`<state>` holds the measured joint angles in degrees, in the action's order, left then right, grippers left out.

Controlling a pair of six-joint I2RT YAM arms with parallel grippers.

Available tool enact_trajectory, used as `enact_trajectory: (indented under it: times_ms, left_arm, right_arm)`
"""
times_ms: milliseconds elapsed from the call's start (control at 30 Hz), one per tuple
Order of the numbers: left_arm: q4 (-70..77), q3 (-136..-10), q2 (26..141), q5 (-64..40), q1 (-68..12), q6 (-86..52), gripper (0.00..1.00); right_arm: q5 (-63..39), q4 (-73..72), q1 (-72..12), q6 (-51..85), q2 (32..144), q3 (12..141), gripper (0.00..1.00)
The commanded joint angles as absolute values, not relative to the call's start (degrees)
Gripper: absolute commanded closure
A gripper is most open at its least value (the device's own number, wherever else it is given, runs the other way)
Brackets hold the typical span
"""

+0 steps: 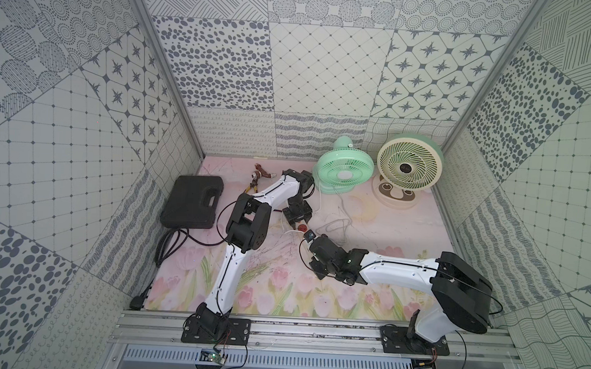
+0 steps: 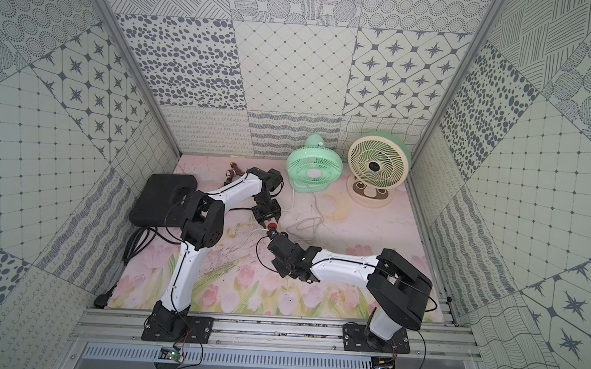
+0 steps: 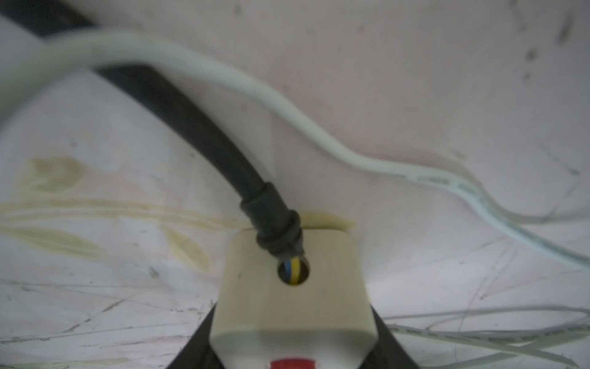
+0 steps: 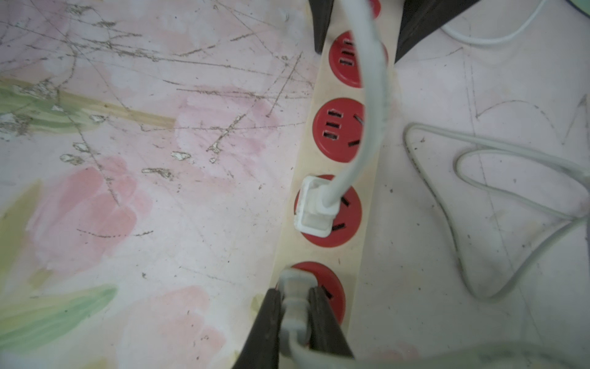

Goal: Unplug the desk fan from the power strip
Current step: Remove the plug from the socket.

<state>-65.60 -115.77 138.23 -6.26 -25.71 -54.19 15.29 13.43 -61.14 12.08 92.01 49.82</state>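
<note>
A scratched pink floral mat (image 1: 388,239) is enclosed by patterned tile walls (image 1: 327,72). A green fan (image 1: 344,170) and a cream fan (image 1: 409,167) are stood at its far right. The power strip (image 4: 367,223) is laid mid-mat. The left gripper (image 3: 292,345), reached forward with elbow bent, is clamped across its cord end. The right gripper (image 4: 295,306), held low, is closed on a grey plug (image 4: 295,284), seemingly seated in the end socket.
</note>
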Motion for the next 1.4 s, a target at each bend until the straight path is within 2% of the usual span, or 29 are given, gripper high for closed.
enact_trajectory:
  times_ms: [0,367,767,1067,1367]
  left_arm:
    - [-69.4,-114.0,142.0,-3.2,-25.6,-57.2,1.00]
    - [-69.9,-114.0,142.0,-2.9,-25.6,-57.1,1.00]
    - [-69.5,-113.6,141.9,-3.0,-25.6,-56.4,1.00]
    - [-69.5,-113.7,141.9,-3.1,-25.6,-56.5,1.00]
    - [-69.5,-113.8,141.8,-2.9,-25.6,-56.8,1.00]
  right_arm:
    - [16.8,9.6,-63.3,8.0,93.5,51.2,1.00]
    - [14.8,8.6,-61.4,13.2,92.7,50.2,1.00]
    - [-0.4,2.2,-52.0,24.4,87.2,43.9,1.00]
    - [0.5,2.7,-52.4,23.7,87.2,43.5,1.00]
    - [10.0,3.5,-58.8,17.2,88.8,44.5,1.00]
